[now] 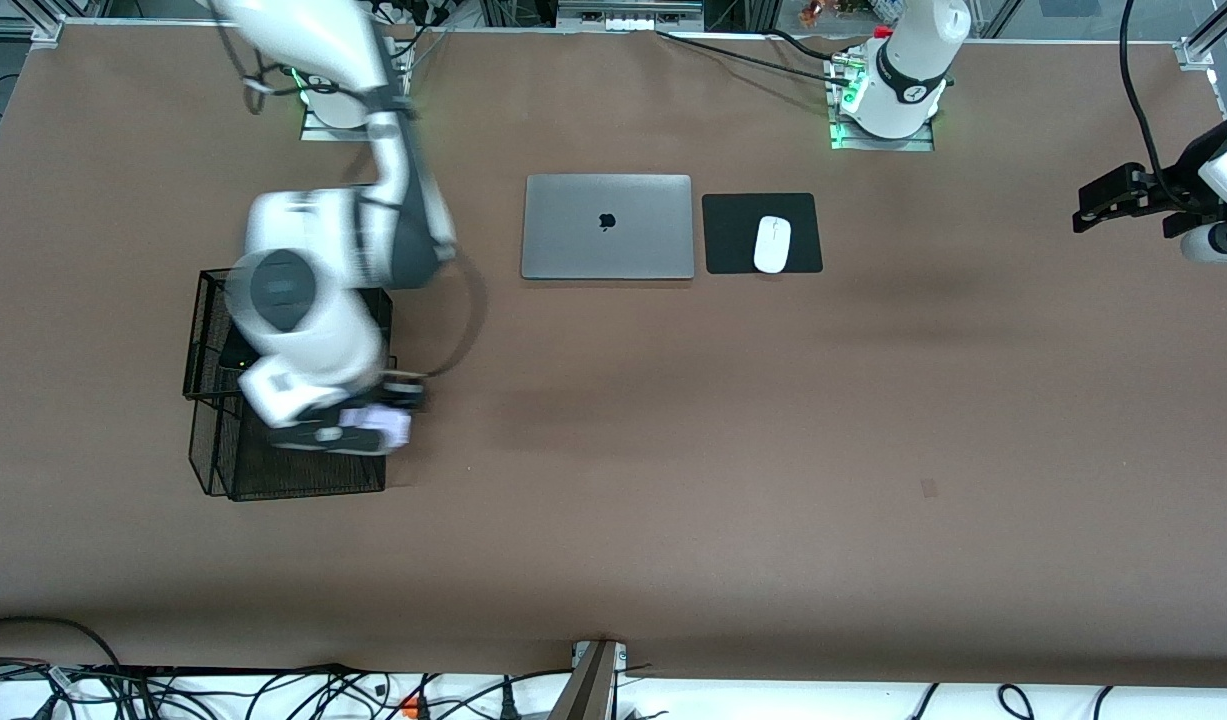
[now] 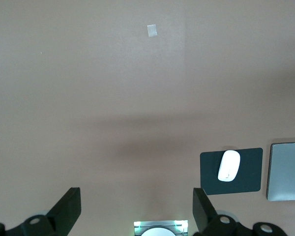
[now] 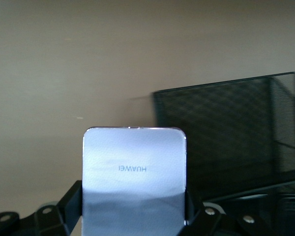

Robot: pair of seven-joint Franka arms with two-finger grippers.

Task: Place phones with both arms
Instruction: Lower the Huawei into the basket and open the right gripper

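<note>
My right gripper (image 1: 377, 424) is shut on a small squarish pale lilac-white phone (image 1: 383, 424), its two fingers pressing the phone's side edges. In the right wrist view the phone (image 3: 134, 167) stands between the fingers (image 3: 73, 201) and fills the gap. It hangs over the edge of the black mesh basket (image 1: 213, 478). A dark flat thing (image 1: 236, 354) lies in the basket, mostly hidden under the arm. My left gripper (image 1: 1095, 206) waits open and empty over the table at the left arm's end; both of its fingers (image 2: 69, 206) stand wide apart.
A closed grey laptop (image 1: 607, 226) lies mid-table toward the robots' bases, with a white mouse (image 1: 772, 244) on a black pad (image 1: 733, 238) beside it. The mesh basket (image 3: 226, 123) has tall wire walls. Cables run along the table's edges.
</note>
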